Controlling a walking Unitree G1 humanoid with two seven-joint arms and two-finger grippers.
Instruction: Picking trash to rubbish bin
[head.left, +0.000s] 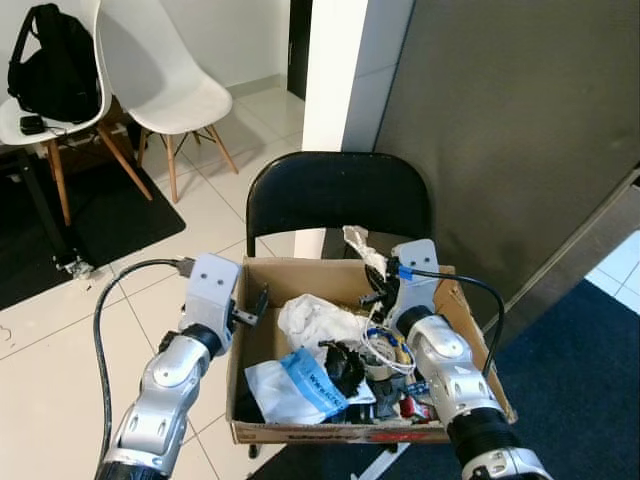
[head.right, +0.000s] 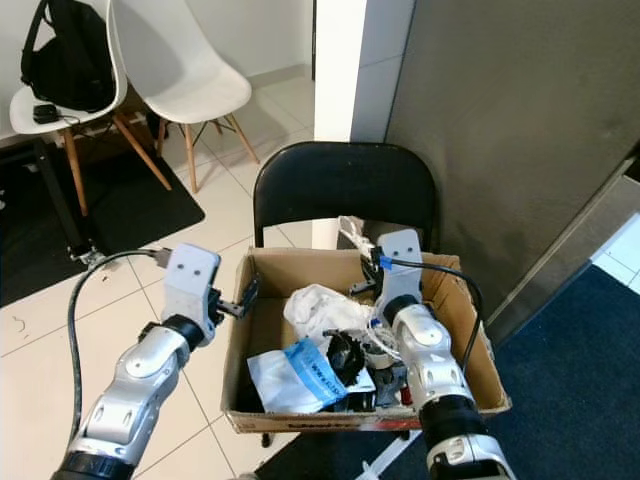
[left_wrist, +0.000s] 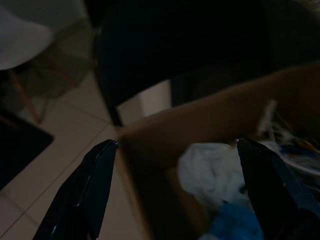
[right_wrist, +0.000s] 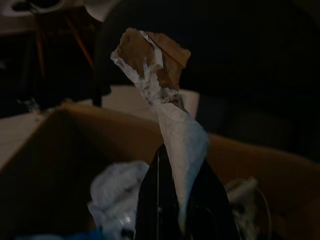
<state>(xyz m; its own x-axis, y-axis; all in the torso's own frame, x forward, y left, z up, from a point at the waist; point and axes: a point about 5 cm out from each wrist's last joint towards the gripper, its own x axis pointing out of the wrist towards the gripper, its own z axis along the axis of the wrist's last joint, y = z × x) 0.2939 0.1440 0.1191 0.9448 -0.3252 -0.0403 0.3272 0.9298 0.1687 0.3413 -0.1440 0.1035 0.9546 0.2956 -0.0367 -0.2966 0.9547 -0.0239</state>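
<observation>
Both silver arms reach over a cardboard box (head.left: 262, 432) resting on a black folding chair (head.left: 335, 190). Inside lie crumpled white paper (head.left: 318, 320), a white bag with a blue label (head.left: 300, 385) whose writing is too small to read, and dark scraps. Tiled floor (head.left: 45, 400) lies open off the box's left side. Over its left edge, the left gripper (left_wrist: 175, 150) is spread wide and holds nothing. At the back wall, the right gripper (right_wrist: 175, 200) pinches a torn paper strip (right_wrist: 165, 105).
</observation>
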